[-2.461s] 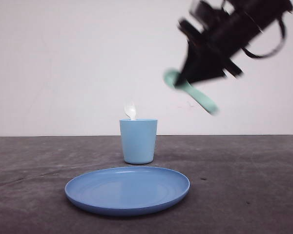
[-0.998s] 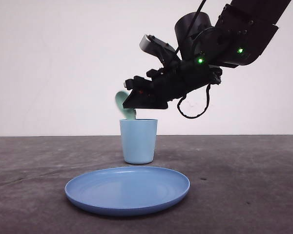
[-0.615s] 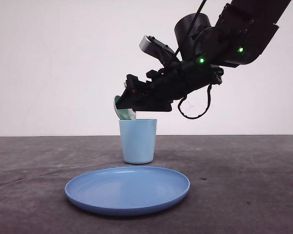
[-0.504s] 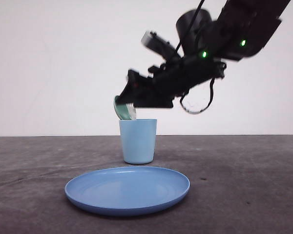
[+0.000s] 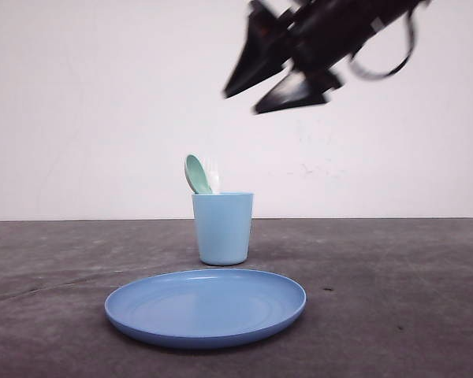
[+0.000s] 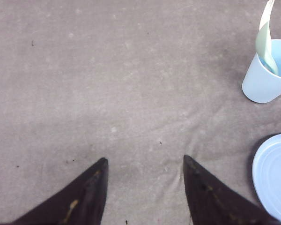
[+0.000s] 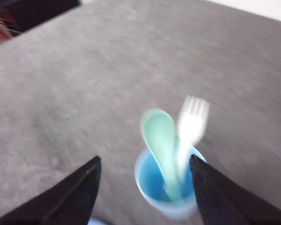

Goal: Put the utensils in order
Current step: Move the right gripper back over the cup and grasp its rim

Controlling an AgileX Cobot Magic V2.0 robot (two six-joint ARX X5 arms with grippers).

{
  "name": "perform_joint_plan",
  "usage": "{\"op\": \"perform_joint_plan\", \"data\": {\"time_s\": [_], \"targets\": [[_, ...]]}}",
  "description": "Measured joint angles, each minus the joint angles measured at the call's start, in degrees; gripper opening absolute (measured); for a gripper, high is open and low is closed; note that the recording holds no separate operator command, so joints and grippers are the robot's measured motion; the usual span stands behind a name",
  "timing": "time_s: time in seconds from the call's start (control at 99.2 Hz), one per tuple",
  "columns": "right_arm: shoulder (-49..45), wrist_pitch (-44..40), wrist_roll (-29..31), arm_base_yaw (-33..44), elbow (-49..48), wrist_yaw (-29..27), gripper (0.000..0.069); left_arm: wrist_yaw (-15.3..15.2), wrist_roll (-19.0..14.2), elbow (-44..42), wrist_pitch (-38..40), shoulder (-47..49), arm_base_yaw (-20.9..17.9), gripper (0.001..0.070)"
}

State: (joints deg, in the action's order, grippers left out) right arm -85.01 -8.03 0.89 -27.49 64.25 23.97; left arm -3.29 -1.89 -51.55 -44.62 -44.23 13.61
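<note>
1. Utensils are seen standing together in the light blue cup (image 5: 222, 228): the mint-green spoon (image 5: 196, 173) and the white fork (image 5: 213, 175), both with their handles down inside and their heads up above the rim.
2. In the front view the spoon's oval bowl is tilted toward 11 o'clock, and the fork's tines rise just beside it, on its 3 o'clock side.
3. In the right wrist view the spoon (image 7: 160, 140) and the fork (image 7: 192, 123) are blurred, yet the four tines can be made out; the two heads are just beside each other above the cup (image 7: 152, 180).
4. The cup is placed on the dark grey counter (image 5: 394, 283), and the round blue plate (image 5: 206, 305) lies at 6 o'clock of it in the front view, close but apart.
5. The right tool (image 5: 256, 94) is seen high above the counter, at about 1 o'clock of the cup and well apart from it; its fingers are spread wide and nothing is held between them.
6. The left tool (image 6: 145, 161) is shown over bare counter in the left wrist view, its fingers parted wide with nothing held; the cup (image 6: 262, 79) and the plate (image 6: 274, 173) are well apart from it.
</note>
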Motion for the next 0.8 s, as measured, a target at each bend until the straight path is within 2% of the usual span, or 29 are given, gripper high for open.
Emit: {"op": "perform_joint_plan", "data": {"time_s": [0.192,0.413,0.585,0.656,0.797], "targets": [[8.31,-12.57,0.02,1.27,-0.50,-8.94,0.0374,0.00,0.04,0.00,-0.02,0.00,0.00,0.0304],[15.10,-11.67,0.26,2.12,-8.33,-10.51,0.0374,0.00,0.39,0.00,0.00,0.02,0.00,0.0304],[14.93,-10.34,1.73,2.80,-14.49,-10.51,0.0381,0.00,0.39,0.00,0.00,0.02,0.00,0.0304],[14.80,-8.41,2.19,2.80,-16.24,-10.54,0.0430,0.02,0.42,0.00,0.02,0.00,0.00,0.0304],[14.64,-4.94,2.93,2.78,-18.67,-10.51,0.0604,0.02,0.42,0.00,0.00,0.00,0.02,0.0304]]}}
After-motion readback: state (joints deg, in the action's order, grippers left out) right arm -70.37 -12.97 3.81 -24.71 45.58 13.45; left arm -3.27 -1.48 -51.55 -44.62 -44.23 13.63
